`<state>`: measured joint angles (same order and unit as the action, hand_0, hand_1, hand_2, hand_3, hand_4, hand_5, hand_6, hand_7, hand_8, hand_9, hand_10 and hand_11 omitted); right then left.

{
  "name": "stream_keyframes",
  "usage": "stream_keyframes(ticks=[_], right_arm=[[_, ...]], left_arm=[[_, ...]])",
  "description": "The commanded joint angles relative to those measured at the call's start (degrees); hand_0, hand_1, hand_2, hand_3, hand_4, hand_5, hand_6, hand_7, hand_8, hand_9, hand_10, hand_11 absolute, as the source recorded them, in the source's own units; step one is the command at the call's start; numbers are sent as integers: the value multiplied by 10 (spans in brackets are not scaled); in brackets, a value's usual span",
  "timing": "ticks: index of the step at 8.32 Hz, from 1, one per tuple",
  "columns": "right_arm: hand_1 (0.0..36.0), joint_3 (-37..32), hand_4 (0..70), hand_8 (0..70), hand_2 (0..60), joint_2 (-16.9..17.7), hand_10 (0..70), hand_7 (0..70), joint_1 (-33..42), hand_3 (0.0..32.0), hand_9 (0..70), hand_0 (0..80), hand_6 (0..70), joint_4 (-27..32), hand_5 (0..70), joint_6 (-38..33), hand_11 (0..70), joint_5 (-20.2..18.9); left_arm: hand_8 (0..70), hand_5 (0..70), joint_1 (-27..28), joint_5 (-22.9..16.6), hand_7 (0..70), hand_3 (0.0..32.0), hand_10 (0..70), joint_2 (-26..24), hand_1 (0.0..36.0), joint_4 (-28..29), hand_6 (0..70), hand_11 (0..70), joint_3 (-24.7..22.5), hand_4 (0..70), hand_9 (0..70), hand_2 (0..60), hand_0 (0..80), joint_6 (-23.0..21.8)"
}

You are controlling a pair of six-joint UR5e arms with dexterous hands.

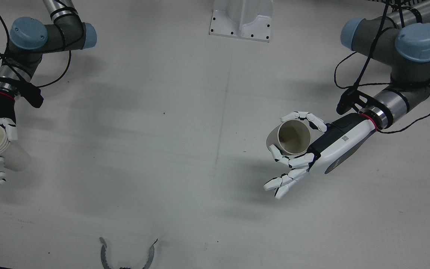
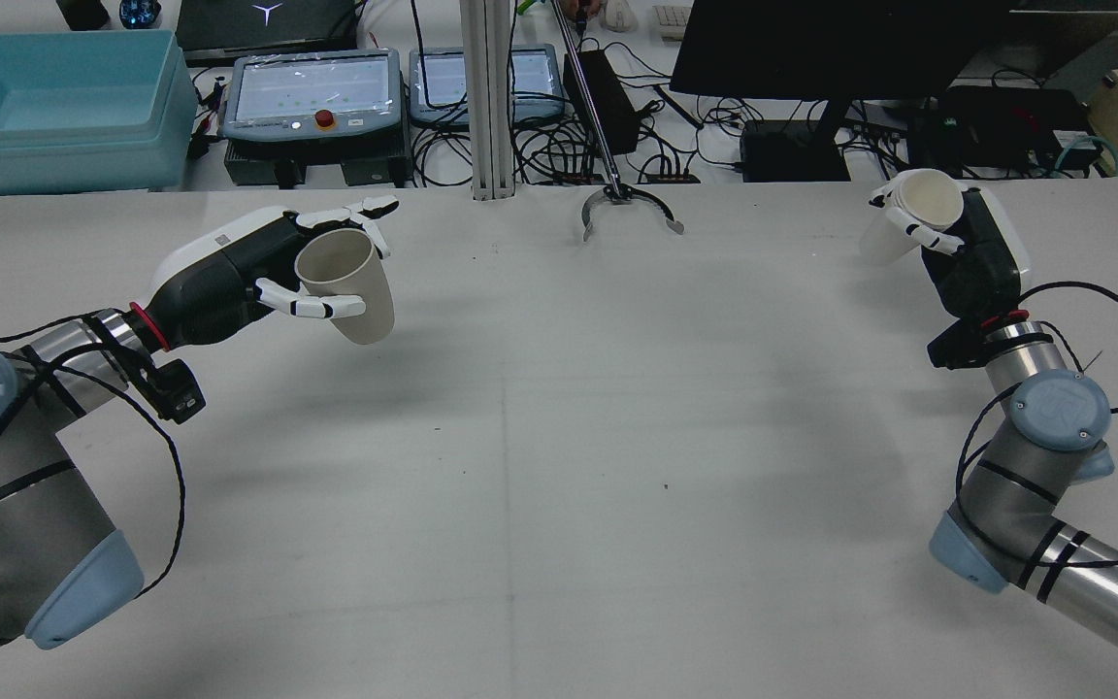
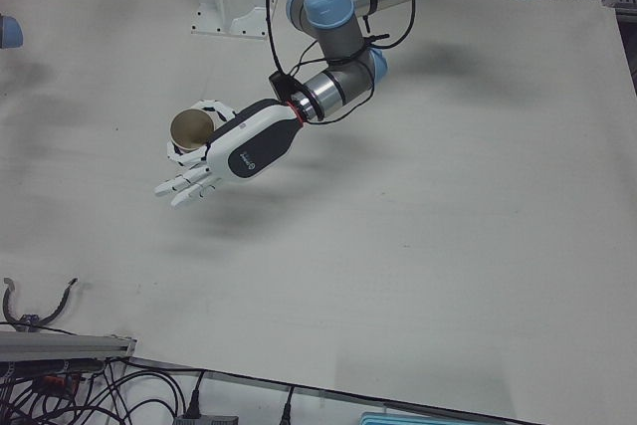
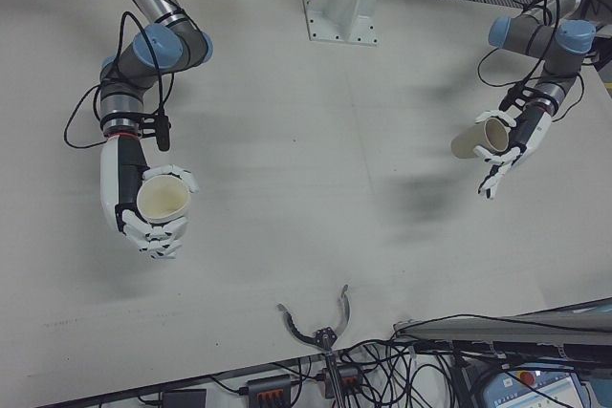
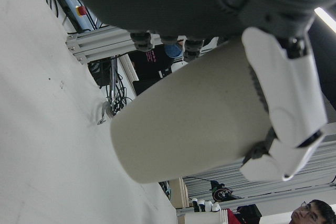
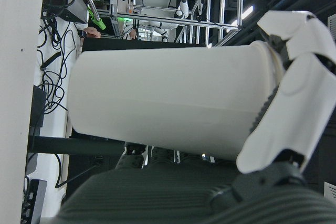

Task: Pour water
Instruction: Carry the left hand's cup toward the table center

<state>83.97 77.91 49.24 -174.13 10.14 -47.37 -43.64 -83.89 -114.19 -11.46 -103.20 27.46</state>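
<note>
Right robot hand (image 6: 283, 98) grips a white paper cup (image 6: 168, 100) at the rear view's upper right; left robot hand (image 2: 258, 267) holds a beige paper cup (image 2: 350, 286) at upper left, above the white counter (image 2: 559, 437). The cups are well apart; pouring appears not yet begun.

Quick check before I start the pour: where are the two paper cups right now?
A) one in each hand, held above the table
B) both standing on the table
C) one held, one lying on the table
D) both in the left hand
A: the left hand grips one paper cup and the right hand grips the other cup, both held off the table.
</note>
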Motion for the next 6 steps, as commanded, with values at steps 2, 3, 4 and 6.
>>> stream_keyframes(ticks=[2, 3, 4, 6], right_arm=[[236, 18, 299, 284, 575, 0, 188, 552, 5, 0, 412, 497, 380, -1, 658, 1, 286, 0], [235, 18, 301, 282, 572, -1, 189, 550, 5, 0, 410, 497, 379, -1, 658, 1, 287, 0], [235, 19, 300, 281, 568, -3, 187, 552, 5, 0, 408, 498, 380, -1, 662, 1, 285, 0], [241, 21, 307, 273, 569, -6, 184, 546, 4, 0, 399, 503, 377, -1, 664, 2, 281, 0]], left_arm=[[0, 498, 70, 0, 100, 0, 28, -77, 360, -35, 33, 61, 16, 270, 6, 600, 390, 47], [0, 488, 77, 0, 103, 0, 29, -111, 360, -49, 36, 63, 16, 267, 6, 600, 385, 81], [0, 474, 99, 0, 107, 0, 32, -139, 360, -52, 41, 67, 31, 264, 7, 600, 359, 119], [0, 462, 111, 0, 103, 0, 27, -200, 360, -52, 39, 60, 103, 256, 6, 600, 359, 149]])
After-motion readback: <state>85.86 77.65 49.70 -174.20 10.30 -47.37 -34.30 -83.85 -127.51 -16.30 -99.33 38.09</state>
